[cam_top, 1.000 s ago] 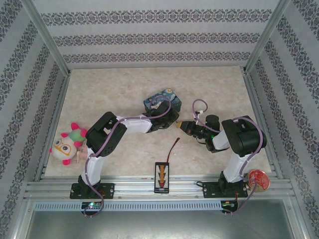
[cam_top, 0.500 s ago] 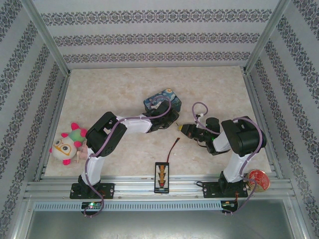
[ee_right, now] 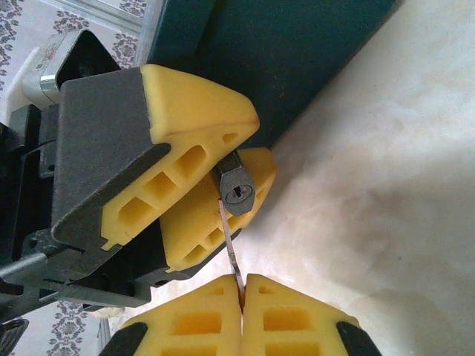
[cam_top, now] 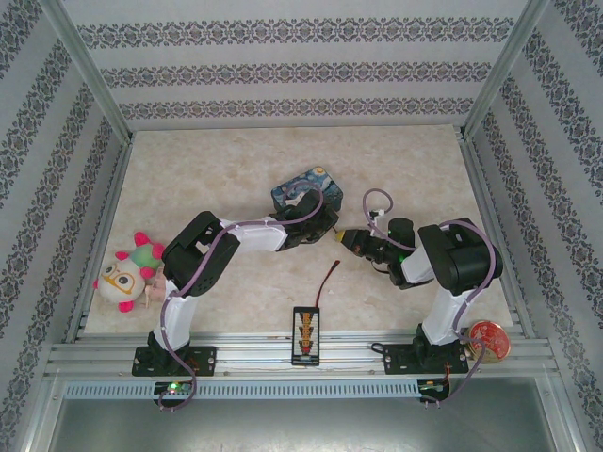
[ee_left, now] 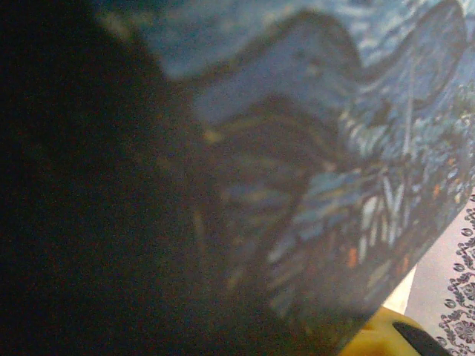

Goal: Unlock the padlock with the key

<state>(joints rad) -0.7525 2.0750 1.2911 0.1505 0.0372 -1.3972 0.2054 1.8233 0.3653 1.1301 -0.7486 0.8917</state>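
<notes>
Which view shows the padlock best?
Right wrist: the padlock sits sharp and close in the left gripper, keyhole facing the camera. Top external: too small to make out beside the blue tin. Left wrist: blurred, close on the tin; padlock can't be picked out.

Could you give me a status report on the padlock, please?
Status: left tool holds padlock; right tool shut on key; key tip beside keyhole, not in; blue tin behind.

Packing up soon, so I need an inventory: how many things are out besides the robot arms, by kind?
Padlock: 1
Key: 1
Blue tin: 1
Plush toy: 1
Wired board: 1
Red disc: 1
Total: 6
</notes>
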